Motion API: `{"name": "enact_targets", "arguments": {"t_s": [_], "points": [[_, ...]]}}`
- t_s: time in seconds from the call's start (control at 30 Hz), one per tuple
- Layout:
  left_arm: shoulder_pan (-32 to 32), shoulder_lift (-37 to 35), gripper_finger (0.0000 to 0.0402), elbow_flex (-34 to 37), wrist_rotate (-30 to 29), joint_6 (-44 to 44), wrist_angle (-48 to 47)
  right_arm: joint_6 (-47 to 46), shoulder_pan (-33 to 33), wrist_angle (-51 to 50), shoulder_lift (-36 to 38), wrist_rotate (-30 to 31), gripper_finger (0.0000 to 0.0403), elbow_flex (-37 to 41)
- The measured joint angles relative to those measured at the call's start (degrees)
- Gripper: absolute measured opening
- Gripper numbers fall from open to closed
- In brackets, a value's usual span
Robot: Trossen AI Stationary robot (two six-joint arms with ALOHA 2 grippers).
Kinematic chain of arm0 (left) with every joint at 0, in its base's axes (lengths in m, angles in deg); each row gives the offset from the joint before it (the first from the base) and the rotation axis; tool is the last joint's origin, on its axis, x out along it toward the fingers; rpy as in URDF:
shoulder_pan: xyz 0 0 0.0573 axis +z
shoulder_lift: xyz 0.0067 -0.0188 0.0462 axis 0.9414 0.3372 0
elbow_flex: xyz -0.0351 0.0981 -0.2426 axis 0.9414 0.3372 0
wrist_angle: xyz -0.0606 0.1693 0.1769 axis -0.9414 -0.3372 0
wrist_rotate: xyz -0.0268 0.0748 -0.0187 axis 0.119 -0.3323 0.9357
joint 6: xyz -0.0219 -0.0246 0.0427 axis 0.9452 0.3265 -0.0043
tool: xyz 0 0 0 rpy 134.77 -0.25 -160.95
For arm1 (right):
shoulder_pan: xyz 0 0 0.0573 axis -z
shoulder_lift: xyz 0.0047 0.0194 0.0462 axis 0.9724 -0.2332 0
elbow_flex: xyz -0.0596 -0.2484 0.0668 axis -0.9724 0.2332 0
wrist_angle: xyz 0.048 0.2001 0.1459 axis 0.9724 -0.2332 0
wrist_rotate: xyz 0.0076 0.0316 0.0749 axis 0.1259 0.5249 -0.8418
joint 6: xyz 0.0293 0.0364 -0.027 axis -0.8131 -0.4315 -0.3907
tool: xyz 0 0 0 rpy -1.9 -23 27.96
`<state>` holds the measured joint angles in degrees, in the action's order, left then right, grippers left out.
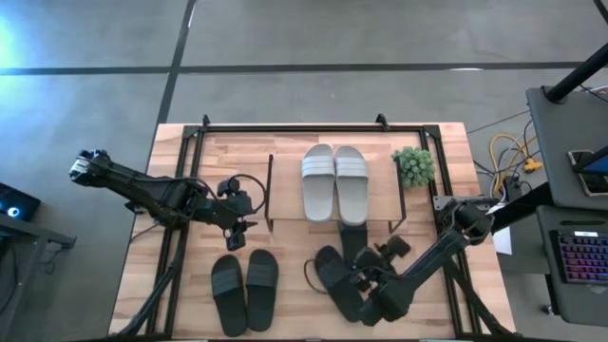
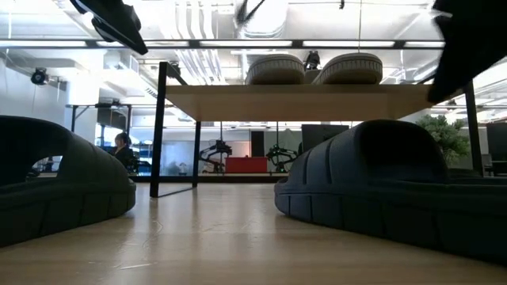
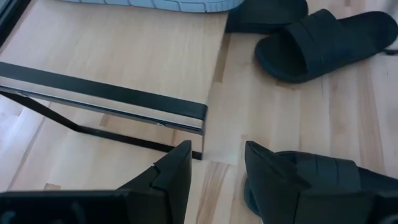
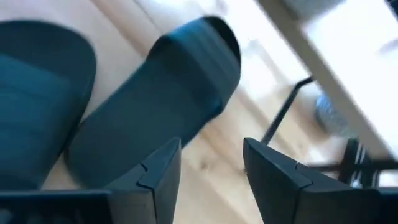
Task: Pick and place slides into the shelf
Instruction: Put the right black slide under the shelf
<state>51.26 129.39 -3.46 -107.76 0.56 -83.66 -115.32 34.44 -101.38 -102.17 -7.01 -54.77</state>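
We count one pair done: the light grey-white slides (image 1: 334,182) lie side by side on the top board of the shelf (image 1: 285,185), soles down and toes toward the back edge of the table (image 1: 171,285). The lower tier looks bare in the low view, as far as we can see under the board.

Four black slides are left on the table. One black pair (image 1: 244,290) lies just in front of the left gripper (image 1: 236,211), which hangs by the shelf's left side frame with its fingers spread and nothing between them. In its wrist view we see the frame's rail just ahead of the fingertips and a black slide close beside one finger.

The right gripper (image 1: 373,269) sits low over the second black pair. Its fingers stand apart in the wrist view and we see nothing pinched between them; bare wood shows in the gap. One black slide (image 4: 155,106) lies just ahead of it, apart from the fingers, and the other one (image 4: 37,93) lies right beside that, both in front of the shelf's lower opening. A small potted plant (image 1: 414,165) stands beyond this gripper, at the shelf's right end.

We judge the task about a third done, with four slides to shelve.
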Motion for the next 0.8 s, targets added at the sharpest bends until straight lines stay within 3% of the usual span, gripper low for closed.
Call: {"name": "enact_targets", "arguments": {"t_s": [0.17, 0.37, 0.8], "points": [[-1.53, 0.01, 0.0135, 0.31, -1.53, 0.05, 0.04, 0.41, 1.39, 1.46, -0.36, 4.16, 0.0165, 0.94], [-1.81, 0.02, 0.0135, 0.75, -3.33, 0.08, 0.06, 1.52, 3.33, 8.26, -1.49, 4.11, 0.0168, 2.87], [-1.79, 0.02, 0.0135, 0.76, -5.94, -0.39, 0.07, 0.95, 9.44, 13.31, -1.49, 5.95, 0.0126, 6.73]]}}
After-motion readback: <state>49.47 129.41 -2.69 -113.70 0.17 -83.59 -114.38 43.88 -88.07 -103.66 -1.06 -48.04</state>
